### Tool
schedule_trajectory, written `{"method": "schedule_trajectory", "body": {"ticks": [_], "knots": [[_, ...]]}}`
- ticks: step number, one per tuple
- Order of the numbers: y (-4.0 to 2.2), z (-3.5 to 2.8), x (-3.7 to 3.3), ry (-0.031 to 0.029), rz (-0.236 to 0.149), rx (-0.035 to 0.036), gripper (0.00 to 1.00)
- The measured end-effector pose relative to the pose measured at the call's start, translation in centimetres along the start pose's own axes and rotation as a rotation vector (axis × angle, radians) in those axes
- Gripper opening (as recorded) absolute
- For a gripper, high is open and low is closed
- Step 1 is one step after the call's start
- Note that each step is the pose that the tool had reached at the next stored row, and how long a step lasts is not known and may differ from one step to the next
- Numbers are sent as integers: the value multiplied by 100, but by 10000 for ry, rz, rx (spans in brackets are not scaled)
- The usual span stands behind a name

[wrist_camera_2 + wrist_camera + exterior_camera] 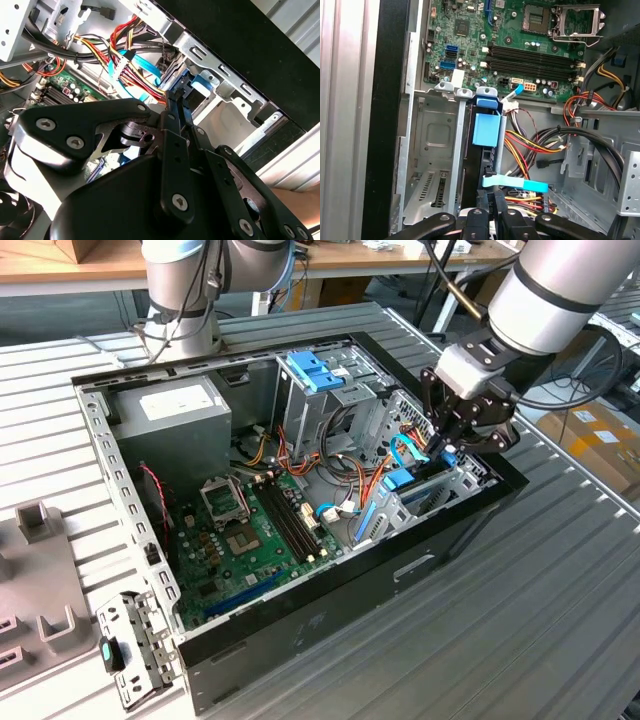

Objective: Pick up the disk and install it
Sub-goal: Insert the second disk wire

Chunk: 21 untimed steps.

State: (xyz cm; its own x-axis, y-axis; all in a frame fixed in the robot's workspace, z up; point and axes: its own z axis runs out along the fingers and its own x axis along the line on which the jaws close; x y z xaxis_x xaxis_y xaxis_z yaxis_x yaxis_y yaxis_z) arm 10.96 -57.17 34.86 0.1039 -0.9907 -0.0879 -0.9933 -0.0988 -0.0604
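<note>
The disk stands on edge in the grey drive bay at the front corner of the open computer case, its light-blue caddy rail facing up. In the exterior view the disk sits low in that bay at the case's right end. My gripper hangs right over the bay. Its black fingers are shut together, touching the near end of the caddy by a light-blue strip. In the second wrist view my gripper points down into the same bay corner.
Bundled power cables crowd the space beside the bay. The motherboard lies on the case floor, with a grey power-supply box and a blue-latched drive cage behind. A loose metal bracket lies outside the case. A second arm's base stands behind.
</note>
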Motion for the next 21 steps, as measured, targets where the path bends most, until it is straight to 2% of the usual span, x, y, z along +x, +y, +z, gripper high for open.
{"method": "schedule_trajectory", "body": {"ticks": [2,14,16,18,20,21], "knots": [[0,3,2,11,206,17,16],[11,2,32,11,223,20,16],[16,3,32,-15,225,22,16],[21,3,31,-91,230,29,16],[23,4,31,-142,234,35,16],[22,5,31,-146,235,35,16]]}}
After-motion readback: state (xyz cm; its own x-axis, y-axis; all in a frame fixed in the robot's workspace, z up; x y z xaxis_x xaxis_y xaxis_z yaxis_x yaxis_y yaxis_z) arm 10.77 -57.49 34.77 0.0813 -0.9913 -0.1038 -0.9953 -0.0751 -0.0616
